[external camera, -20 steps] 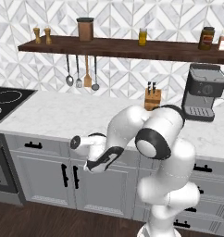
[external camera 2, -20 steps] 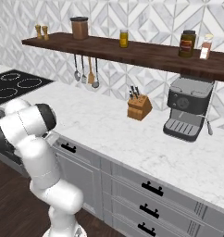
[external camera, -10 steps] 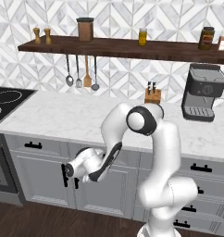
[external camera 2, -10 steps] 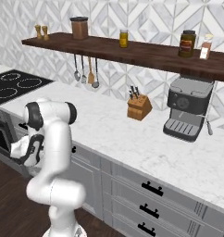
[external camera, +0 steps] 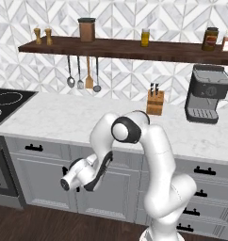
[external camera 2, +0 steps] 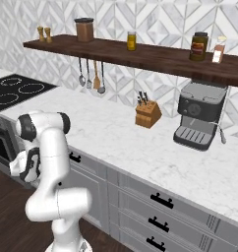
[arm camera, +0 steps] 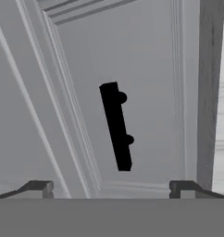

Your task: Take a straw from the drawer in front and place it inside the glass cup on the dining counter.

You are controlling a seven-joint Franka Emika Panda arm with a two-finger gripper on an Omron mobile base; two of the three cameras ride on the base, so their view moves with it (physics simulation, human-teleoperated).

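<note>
My gripper hangs low in front of the grey cabinet fronts, below the worktop's edge, and it also shows at the left. In the hand view the gripper is open, with nothing between its fingertips. It faces a black bar handle on a panelled grey front, and I cannot tell which front. A closed drawer with a black handle sits under the worktop, left of the arm. The straw is hidden. The glass cup and the dining counter are out of view.
On the marble worktop stand a knife block and a coffee machine. Utensils hang under a wooden shelf holding jars. A stove is at the left. More drawers are at the right.
The arm has swung down from worktop height to the cabinet fronts, lowering the hand toward the left. The gripper has stayed open.
</note>
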